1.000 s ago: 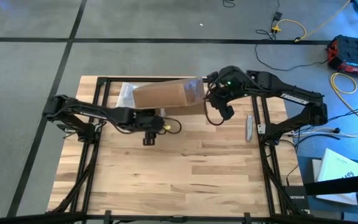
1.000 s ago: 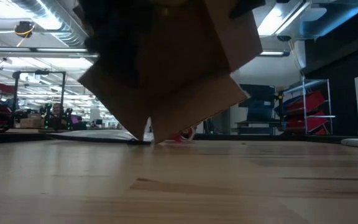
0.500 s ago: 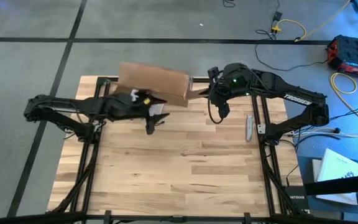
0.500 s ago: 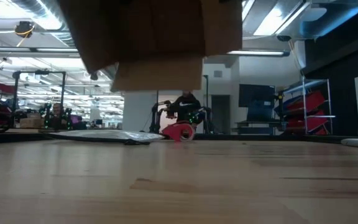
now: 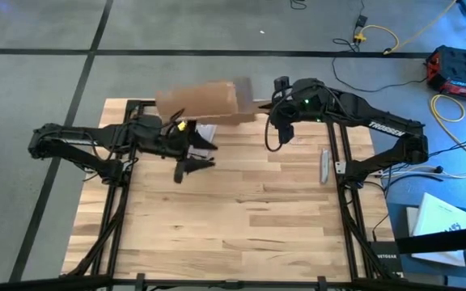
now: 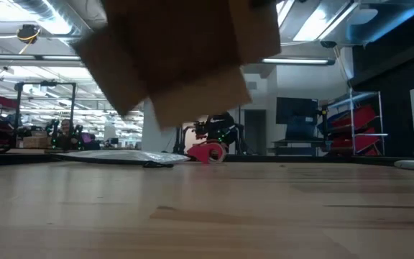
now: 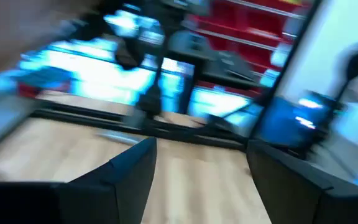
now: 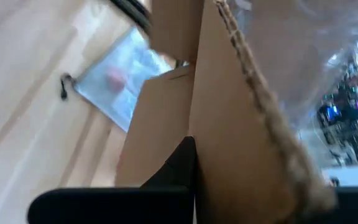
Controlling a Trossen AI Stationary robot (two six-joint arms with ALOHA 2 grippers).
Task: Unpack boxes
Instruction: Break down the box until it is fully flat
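The brown cardboard box (image 5: 207, 100) hangs in the air over the table's far edge; in the low view the box (image 6: 182, 43) fills the top, with one flap (image 6: 200, 101) hanging down. My right gripper (image 5: 260, 111) is shut on the box's right end. My left gripper (image 5: 194, 158) stands open in front of the box, raised off the table and pointing nearly level toward the right, with nothing between its fingers (image 7: 132, 177). A clear plastic bag (image 8: 118, 81) lies flat on the table under the box. My right gripper pinches a cardboard flap at the box's right end (image 8: 213, 149) between its two fingers, one dark finger (image 8: 180, 163) showing against the flap's face. It comes from the table's right, slanting down. The box hangs tilted, clear of the table.
A red object (image 6: 208, 152) stands off the table, beyond its far edge. A slim grey tool (image 5: 324, 166) lies by the right edge. The near half of the wooden table (image 5: 233, 234) is bare boards.
The box, whose lower corner rested on the table, has been lifted clear and has swung toward the far edge. My left gripper has risen from the table and tipped from pointing down to nearly level, staying open.
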